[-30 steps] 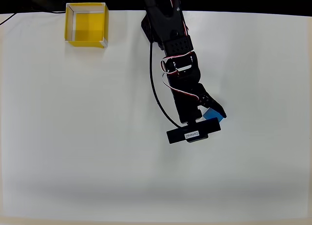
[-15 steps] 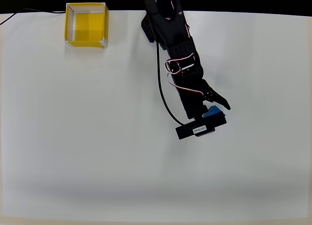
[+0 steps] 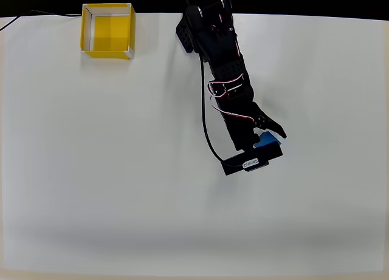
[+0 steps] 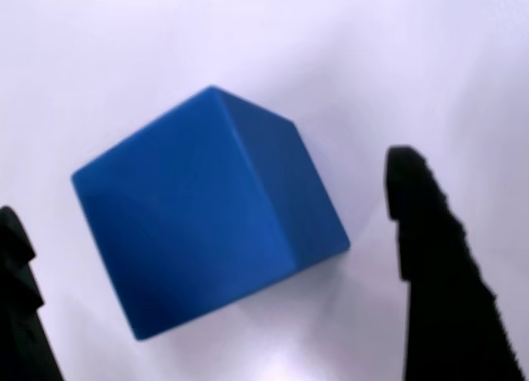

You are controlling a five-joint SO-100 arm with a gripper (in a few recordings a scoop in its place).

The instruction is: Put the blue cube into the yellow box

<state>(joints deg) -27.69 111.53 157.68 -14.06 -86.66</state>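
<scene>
Blue cube [image 4: 207,211] on the white table [image 3: 121,189], sitting between the spread fingers of the black gripper [image 4: 223,290].
Matte and plain-faced, the cube rests corner-on to the wrist camera, one finger [image 4: 430,257] to its right and the other at the lower left edge, neither touching it, so the claw is open and holds nothing. From overhead, only a sliver of the cube [image 3: 265,141] shows under the gripper [image 3: 267,134] and its camera bar, well apart from the yellow box [image 3: 108,31] at the table's far left corner.
</scene>
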